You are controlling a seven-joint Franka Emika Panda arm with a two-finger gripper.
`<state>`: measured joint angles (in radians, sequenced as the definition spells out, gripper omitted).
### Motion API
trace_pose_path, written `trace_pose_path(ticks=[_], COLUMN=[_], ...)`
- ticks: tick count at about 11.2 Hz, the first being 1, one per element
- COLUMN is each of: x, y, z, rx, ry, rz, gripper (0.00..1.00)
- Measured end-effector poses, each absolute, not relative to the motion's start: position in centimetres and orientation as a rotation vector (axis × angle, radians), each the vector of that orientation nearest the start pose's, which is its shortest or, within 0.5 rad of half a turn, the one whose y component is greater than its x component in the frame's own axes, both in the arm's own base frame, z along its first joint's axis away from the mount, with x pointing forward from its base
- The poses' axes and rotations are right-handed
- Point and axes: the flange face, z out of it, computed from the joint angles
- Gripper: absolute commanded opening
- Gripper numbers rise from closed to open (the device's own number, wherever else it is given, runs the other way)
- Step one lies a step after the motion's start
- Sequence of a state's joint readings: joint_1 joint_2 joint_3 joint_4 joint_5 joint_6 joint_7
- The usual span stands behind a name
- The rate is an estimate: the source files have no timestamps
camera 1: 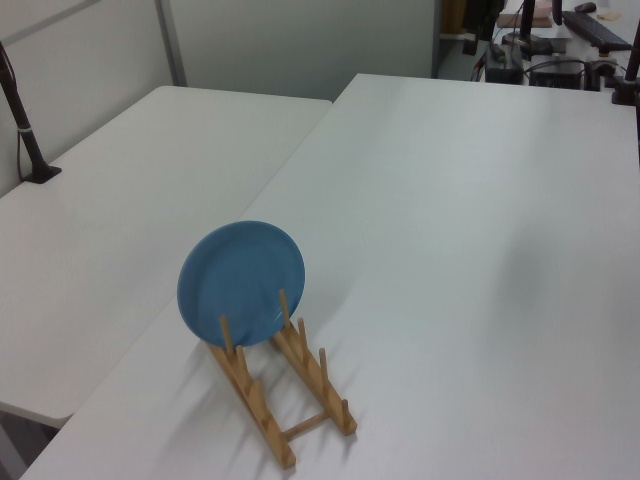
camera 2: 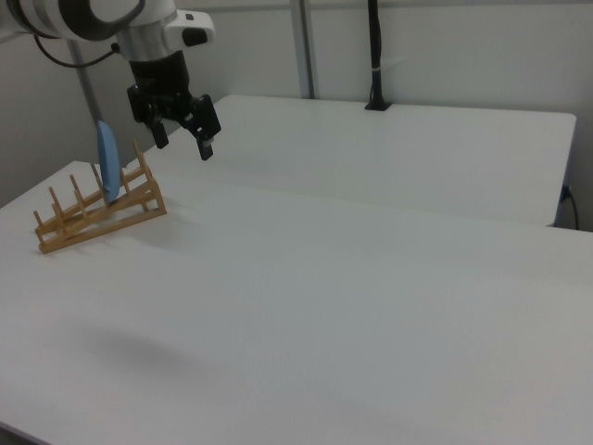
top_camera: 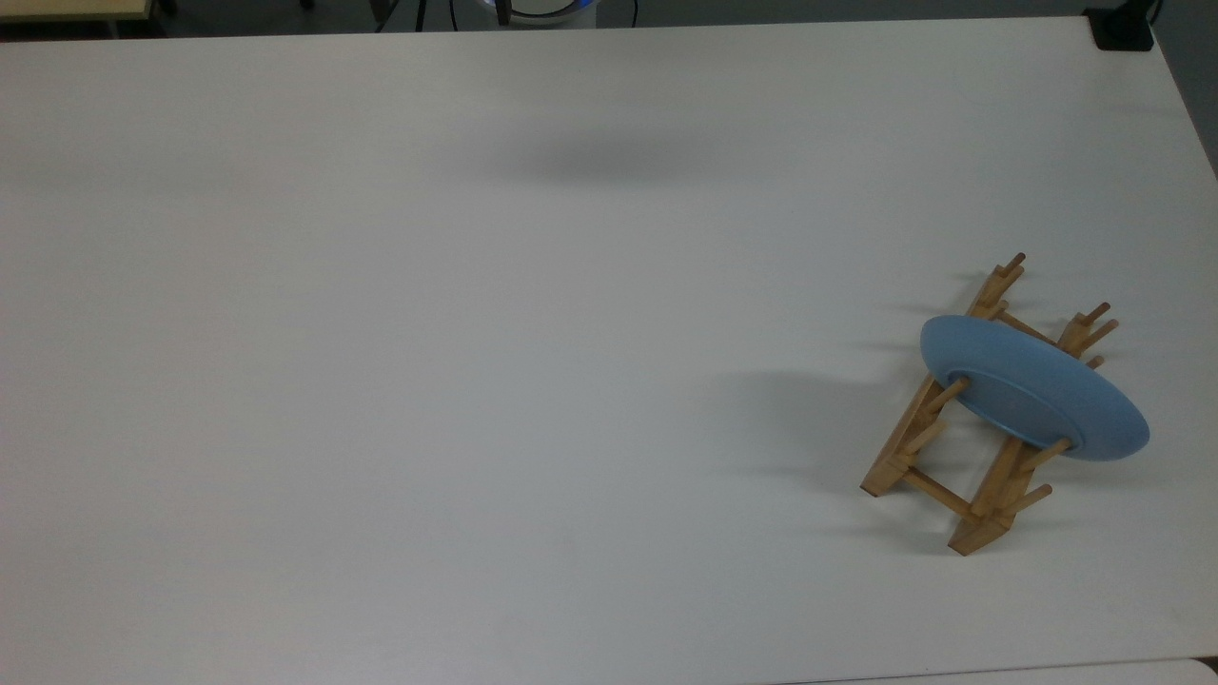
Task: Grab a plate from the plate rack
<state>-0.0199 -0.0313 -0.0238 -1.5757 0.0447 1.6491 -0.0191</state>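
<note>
**One gripper aloft, one plate in its rack**

Two dark fingers of the black two-finger gripper stand apart with bare air between them, gripping nothing. In the right view the gripper hangs from the white Franka arm that enters at the top left corner, and its fingertips point down and toward the right view's right. It sits in the air above the white table, higher than the plate and off to the right view's right of it, touching neither plate nor rack.

The round, shallow light-blue plate stands on edge in the small light-wood plate rack, seen almost edge-on in the right view. In the left view the plate shows its broad face, tilted back, held between slanted pegs near the far end of the rack, with empty pegs in front of it. In the top view the plate and the rack sit near the top view's right edge of the table, below the middle.

A black post rises from a second white table behind.
</note>
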Motion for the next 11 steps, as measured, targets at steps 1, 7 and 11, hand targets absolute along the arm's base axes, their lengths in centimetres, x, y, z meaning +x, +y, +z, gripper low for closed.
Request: trace_pose_path(ticks=[1,7,11], x=[55.3,55.4,55.3], y=[-2.0,-1.0,7.1], z=[64.6,64.5,66.8], rx=[-3.098,-3.092,-3.07], ry=[-0.043,-0.264,-0.486], rz=[-0.164,-0.162,-0.235], gripper=[1.0,1.0,1.0])
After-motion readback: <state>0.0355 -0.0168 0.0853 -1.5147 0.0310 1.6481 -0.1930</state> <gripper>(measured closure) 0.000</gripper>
